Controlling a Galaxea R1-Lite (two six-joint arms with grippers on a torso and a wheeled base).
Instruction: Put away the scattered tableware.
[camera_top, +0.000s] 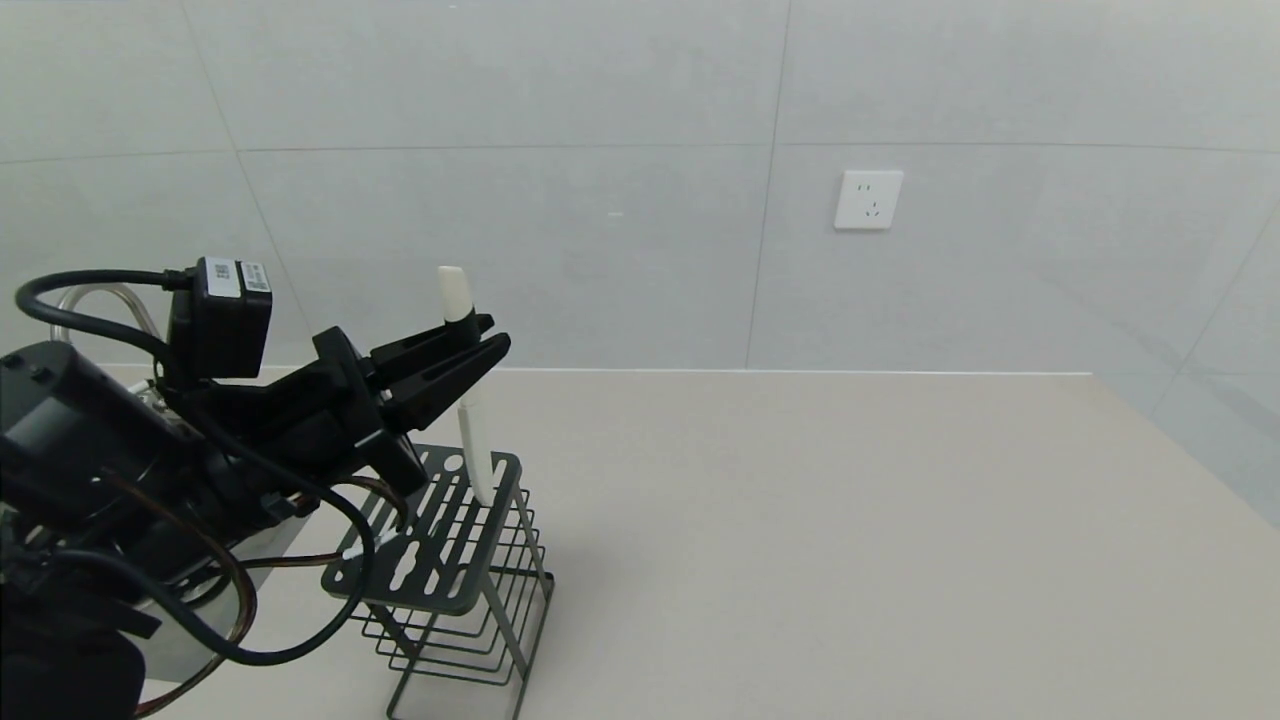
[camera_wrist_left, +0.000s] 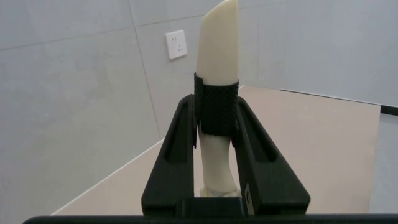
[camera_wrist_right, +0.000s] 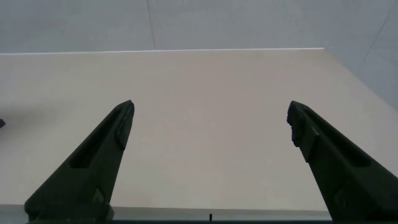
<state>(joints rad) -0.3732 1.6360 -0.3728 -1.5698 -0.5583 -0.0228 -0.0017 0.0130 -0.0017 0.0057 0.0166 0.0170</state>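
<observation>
white utensil (camera_top: 474, 450): cream-white and smooth, with a soft satin sheen and no grain; plastic or ceramic, cannot tell which.
left gripper (camera_top: 485, 345): black hard plastic, matt.
pads (camera_wrist_left: 216, 109): black, finely knurled, rubbery-looking.
right gripper (camera_wrist_right: 210, 109): black matt plastic with smooth flat faces.
rack (camera_top: 440, 540): thin metal wire under a slotted sheet-metal top, in a dark grey matt coating.
worktop (camera_top: 850, 520): beige, smooth and matt, evenly so up to its back edge; looks like stone or laminate.
wall (camera_top: 560, 200): large pale grey tiles, smooth with a faint sheen and thin joints.
socket (camera_top: 868, 200): white plastic, lightly glossy.
</observation>
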